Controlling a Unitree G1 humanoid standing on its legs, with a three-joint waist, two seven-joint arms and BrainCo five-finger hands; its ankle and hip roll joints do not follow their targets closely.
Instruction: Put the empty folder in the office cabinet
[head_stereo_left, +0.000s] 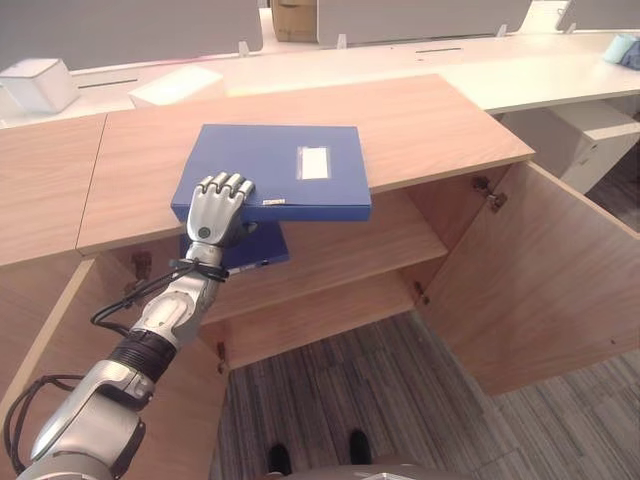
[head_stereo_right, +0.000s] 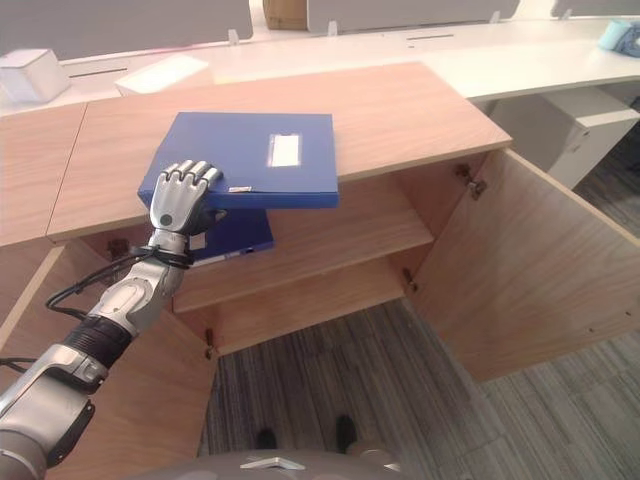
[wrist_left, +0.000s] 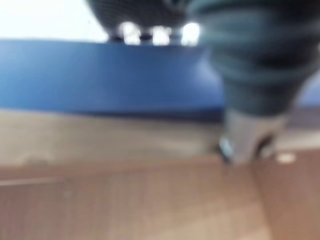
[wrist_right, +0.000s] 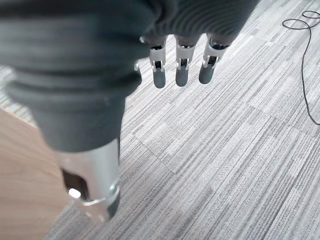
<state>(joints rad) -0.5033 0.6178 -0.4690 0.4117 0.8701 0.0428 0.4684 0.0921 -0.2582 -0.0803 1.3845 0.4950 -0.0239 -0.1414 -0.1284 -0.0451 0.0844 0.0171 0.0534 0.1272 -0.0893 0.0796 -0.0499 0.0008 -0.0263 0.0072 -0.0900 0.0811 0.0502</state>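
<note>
A blue folder (head_stereo_left: 270, 165) with a white label lies flat on the wooden cabinet top (head_stereo_left: 420, 120), and its near edge juts out over the open front. My left hand (head_stereo_left: 218, 208) grips the folder's near left corner, fingers curled over the top and thumb below; the left wrist view shows the folder's blue side (wrist_left: 100, 75) right against the hand. Just beneath, a second blue folder (head_stereo_left: 255, 248) lies on the cabinet's upper shelf (head_stereo_left: 370, 240). In the right wrist view my right hand (wrist_right: 181, 70) hangs over the grey carpet, fingers relaxed and empty.
The cabinet's right door (head_stereo_left: 540, 280) stands wide open, and the left door (head_stereo_left: 170, 400) is open beside my arm. A lower shelf (head_stereo_left: 320, 310) lies under the upper one. Behind the cabinet runs a white desk (head_stereo_left: 500, 70) carrying a white box (head_stereo_left: 38, 82).
</note>
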